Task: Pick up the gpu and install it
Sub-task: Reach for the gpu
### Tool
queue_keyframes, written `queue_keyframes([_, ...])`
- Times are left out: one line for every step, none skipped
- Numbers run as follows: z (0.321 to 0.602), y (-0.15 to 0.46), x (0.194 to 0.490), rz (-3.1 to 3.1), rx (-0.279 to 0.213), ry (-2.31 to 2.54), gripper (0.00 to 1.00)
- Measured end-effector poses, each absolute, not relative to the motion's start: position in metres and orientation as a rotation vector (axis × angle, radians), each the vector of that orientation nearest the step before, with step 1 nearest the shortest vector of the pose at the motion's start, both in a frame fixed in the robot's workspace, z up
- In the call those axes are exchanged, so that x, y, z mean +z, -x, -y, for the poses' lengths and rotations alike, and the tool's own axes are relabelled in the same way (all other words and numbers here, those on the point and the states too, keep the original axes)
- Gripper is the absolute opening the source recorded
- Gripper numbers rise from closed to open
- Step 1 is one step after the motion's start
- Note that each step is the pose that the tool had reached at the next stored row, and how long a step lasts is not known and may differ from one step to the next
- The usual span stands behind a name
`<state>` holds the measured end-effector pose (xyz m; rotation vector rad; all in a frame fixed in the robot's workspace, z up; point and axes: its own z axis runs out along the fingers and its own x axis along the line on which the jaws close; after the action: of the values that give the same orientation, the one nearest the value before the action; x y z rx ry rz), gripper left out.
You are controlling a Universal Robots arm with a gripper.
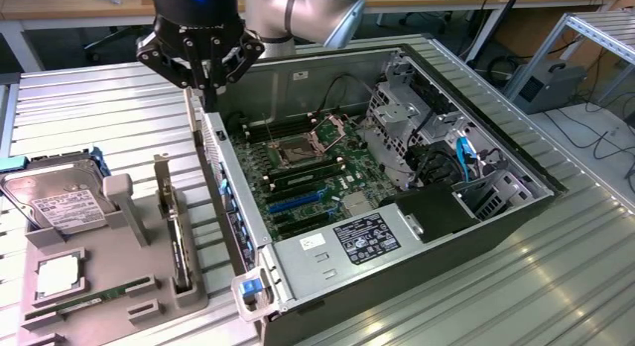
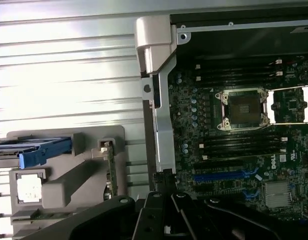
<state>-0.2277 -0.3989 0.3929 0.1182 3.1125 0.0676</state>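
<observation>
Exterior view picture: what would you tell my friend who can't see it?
A black pincer hangs shut above the edge of an open computer case. At the exterior view's left, the gpu stands on edge in a grey holder, near a hard drive.

In the wrist view, a small white Dell mark [image 2: 283, 159] stands on the motherboard [image 2: 219, 150], just past the end of the blue slots [image 2: 226, 175]; it is the only brand that can be read. In the exterior view, a black label [image 1: 367, 238] with white print sits on the silver power supply [image 1: 328, 268] at lower centre. A white label [image 1: 62, 208] sits on the hard drive [image 1: 40, 184] at the left edge. Neither label's print is legible.
</observation>
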Motion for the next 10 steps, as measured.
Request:
queue_keyframes([0.399,0.23,0.393,-3.113,0.068,-0.118,0.11])
queue_keyframes([0.399,0.233,0.393,-3.113,0.067,-0.118,0.11])
queue_keyframes([0.399,0.237,0.393,-3.112,0.068,-0.118,0.11])
queue_keyframes([0.399,0.24,0.393,-3.112,0.068,-0.118,0.11])
queue_keyframes([0.399,0.245,0.393,-3.112,0.068,-0.118,0.11])
queue_keyframes([0.399,0.247,0.393,-3.112,0.068,-0.118,0.11])
queue_keyframes([0.399,0.251,0.393,-3.112,0.068,-0.118,0.11])
queue_keyframes([0.399,0.257,0.393,-3.112,0.068,-0.118,0.11])
queue_keyframes([0.399,0.261,0.393,-3.112,0.068,-0.119,0.11])
queue_keyframes([0.399,0.268,0.393,-3.112,0.068,-0.119,0.11])
